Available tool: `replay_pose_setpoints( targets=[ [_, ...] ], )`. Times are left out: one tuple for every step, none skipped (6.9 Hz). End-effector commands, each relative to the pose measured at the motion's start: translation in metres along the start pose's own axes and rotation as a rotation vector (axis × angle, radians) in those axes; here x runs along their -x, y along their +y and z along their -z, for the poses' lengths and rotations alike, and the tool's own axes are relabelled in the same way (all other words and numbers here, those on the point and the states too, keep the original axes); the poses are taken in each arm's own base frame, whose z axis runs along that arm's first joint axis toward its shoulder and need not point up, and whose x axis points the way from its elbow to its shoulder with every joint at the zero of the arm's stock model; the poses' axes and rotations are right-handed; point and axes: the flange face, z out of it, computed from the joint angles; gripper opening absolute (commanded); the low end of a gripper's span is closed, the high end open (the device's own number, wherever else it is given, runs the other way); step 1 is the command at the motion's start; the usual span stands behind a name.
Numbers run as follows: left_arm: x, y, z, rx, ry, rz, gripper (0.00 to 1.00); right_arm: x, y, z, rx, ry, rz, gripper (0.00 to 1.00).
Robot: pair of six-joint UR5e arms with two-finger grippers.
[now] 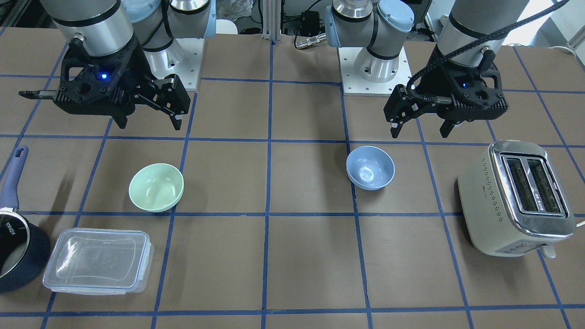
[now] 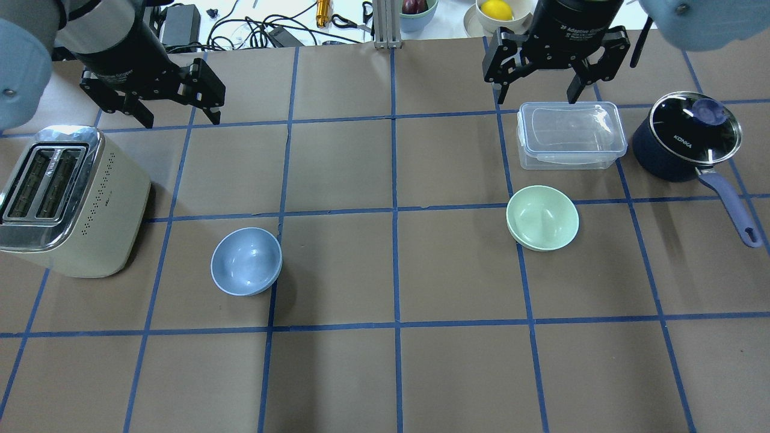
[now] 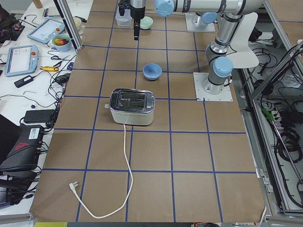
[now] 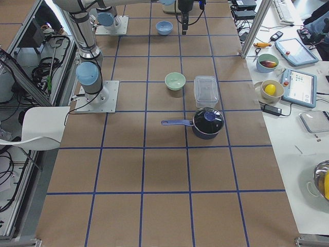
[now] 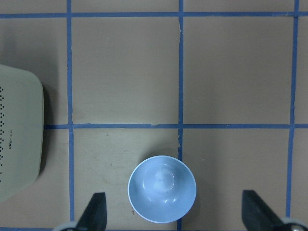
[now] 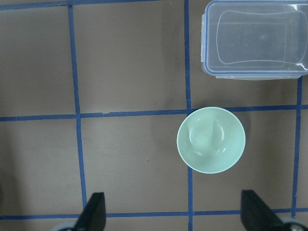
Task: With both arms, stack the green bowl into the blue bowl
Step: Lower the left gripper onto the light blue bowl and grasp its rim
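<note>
You have the brown, blue-gridded table [image 1: 301, 265] filling the front-facing view. At its right edge stands the cream toaster [image 1: 516, 198]. At lower left sits the navy saucepan [image 1: 32, 258], and the clear lidded container [image 1: 98, 260] is just beside it. Your left gripper [image 1: 419, 132] hangs at upper right, jaws spread and empty. It is above the blue bowl [image 1: 370, 167], which sits upright right of centre. Your right gripper [image 1: 150, 124] hangs at upper left, jaws likewise spread, holding nothing. The green bowl [image 1: 156, 187] sits upright left of centre, near the container and well apart from the blue bowl.
</note>
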Motion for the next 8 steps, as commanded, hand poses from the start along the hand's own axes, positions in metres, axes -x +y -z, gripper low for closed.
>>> replay_pose_setpoints(
  targets=[
    [-0.002,0.007,-0.005,0.022,-0.007,-0.013,1.00,-0.001,0.000,-0.001,0.004,0.000,-0.002,1.00],
    [-0.003,0.032,-0.045,0.124,-0.006,-0.010,1.00,-0.001,0.000,-0.002,0.006,0.001,-0.002,1.00],
    [-0.007,0.058,-0.091,0.183,0.000,-0.007,1.00,-0.002,-0.001,-0.003,0.008,0.003,-0.002,1.00],
    [-0.021,0.096,-0.138,0.254,-0.007,-0.026,1.00,-0.002,-0.001,-0.003,0.009,0.001,-0.003,1.00],
    [-0.031,0.109,-0.186,0.203,-0.015,-0.008,1.00,-0.002,-0.001,-0.003,0.009,0.001,-0.002,1.00],
    [-0.041,0.122,-0.213,0.118,-0.012,0.002,1.00,-0.002,-0.001,-0.003,0.009,0.001,-0.002,1.00],
    [-0.045,0.147,-0.242,0.150,-0.027,-0.010,1.00,-0.002,-0.001,-0.003,0.009,0.001,-0.003,1.00],
    [-0.043,0.165,-0.266,0.149,-0.045,-0.012,1.00,-0.002,-0.001,-0.003,0.010,0.001,-0.003,1.00]
  ],
)
